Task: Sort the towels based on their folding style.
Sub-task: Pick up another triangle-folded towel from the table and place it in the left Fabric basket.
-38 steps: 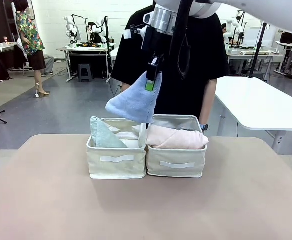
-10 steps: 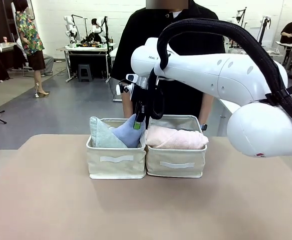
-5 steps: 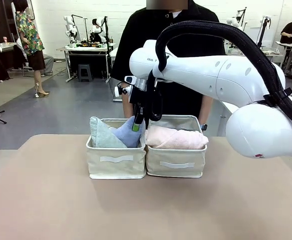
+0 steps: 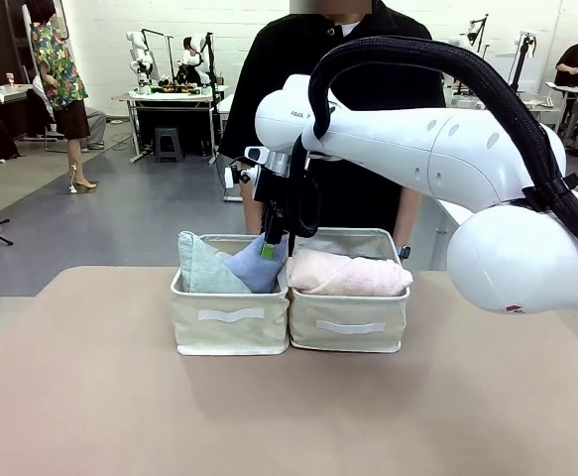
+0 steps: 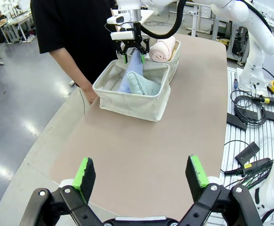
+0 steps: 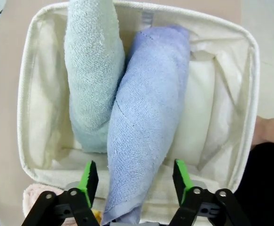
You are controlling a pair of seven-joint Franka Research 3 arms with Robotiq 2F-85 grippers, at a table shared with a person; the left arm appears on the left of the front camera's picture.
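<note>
Our open right gripper (image 6: 134, 181) straddling, not gripping, the light blue cone-folded terry towel (image 6: 148, 127), mint green terry cone (image 6: 93, 70) beside, cream fabric basket (image 6: 33, 70), left gripper (image 5: 141, 172) open, empty.

In the front view the left basket (image 4: 231, 319) wall hides the lower parts of the mint towel (image 4: 201, 268) and blue towel (image 4: 256, 268). Other towels beneath the pink towel (image 4: 348, 274) in the right basket (image 4: 348, 327) cannot be made out. The right wrist view cuts off the blue towel's near end.

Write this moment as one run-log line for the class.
right end effector: open over left basket | light blue towel: in basket beside mint towel | left end effector: open, over table
</note>
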